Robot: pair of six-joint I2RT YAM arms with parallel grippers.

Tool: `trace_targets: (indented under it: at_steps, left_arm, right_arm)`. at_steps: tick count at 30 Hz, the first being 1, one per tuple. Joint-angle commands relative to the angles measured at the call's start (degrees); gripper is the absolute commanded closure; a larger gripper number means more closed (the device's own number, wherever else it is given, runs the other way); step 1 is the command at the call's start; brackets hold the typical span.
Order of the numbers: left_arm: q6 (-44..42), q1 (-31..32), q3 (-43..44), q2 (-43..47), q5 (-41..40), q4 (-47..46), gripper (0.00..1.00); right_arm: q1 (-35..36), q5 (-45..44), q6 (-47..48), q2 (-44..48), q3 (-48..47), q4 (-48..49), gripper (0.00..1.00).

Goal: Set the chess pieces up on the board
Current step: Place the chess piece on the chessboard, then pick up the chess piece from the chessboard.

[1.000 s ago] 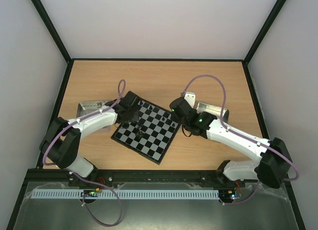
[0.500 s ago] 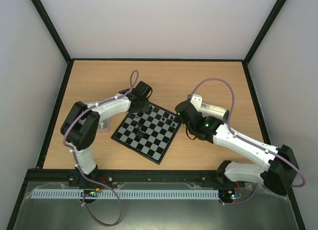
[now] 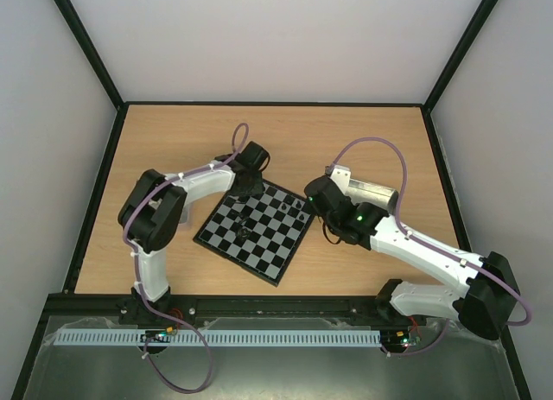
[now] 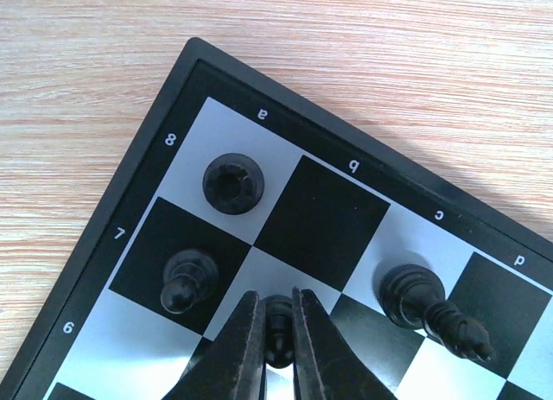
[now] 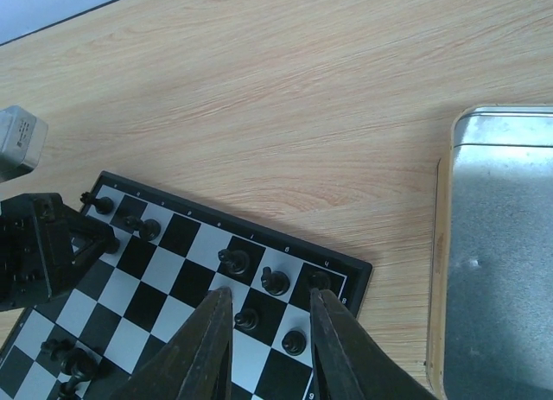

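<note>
- Left gripper [image 4: 276,303] fingers clamped on one chess piece [image 4: 278,335], low over the board [image 4: 130,201], near its corner.
- Right gripper [image 5: 268,301] fingers apart, holding nothing.
- Risk: a skewed release tips it into the neighbouring pawn [image 4: 186,279].

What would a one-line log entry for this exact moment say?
left gripper: shut on chess piece at square b7 | right gripper: open, above right corner of board | task: setup unfinished

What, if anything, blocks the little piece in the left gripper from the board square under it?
Nothing visible. The left gripper holds the piece over a silver square of the board; the rook, pawn and bishop stand on neighbouring squares, clear of it.
</note>
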State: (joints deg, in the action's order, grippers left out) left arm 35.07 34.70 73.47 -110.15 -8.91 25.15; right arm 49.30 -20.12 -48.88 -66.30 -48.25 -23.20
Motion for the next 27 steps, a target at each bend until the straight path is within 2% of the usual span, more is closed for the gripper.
trace_targets:
  at_steps: [1,8,14,18,22,27]
  left_arm:
    - [-0.5,0.1,1.3,-1.7,-0.4,2.0,0.89]
    - [-1.2,0.2,1.1,2.0,1.0,3.2,0.71]
    - [-0.4,0.3,-0.7,9.1,4.0,3.7,0.66]
    - [1.5,0.2,-6.4,16.8,3.9,2.2,0.63]
    - [4.2,-0.3,-14.4,25.6,1.4,0.7,0.61]
    - [6.4,-1.1,-24.9,38.0,-1.6,-2.3,0.59]
  right_arm:
    - [-0.2,-0.7,-0.4,0.6,0.5,1.2,0.76]
    - [-0.2,-0.1,-0.3,0.7,0.3,1.4,0.75]
    - [-0.2,2.6,0.6,0.2,0.3,2.7,0.75]
    - [-0.2,9.4,3.8,-2.3,-0.3,5.2,0.71]
    - [0.2,20.6,7.3,-7.7,-1.8,8.4,0.64]
    - [4.7,24.8,12.0,-17.9,-7.7,9.3,0.57]
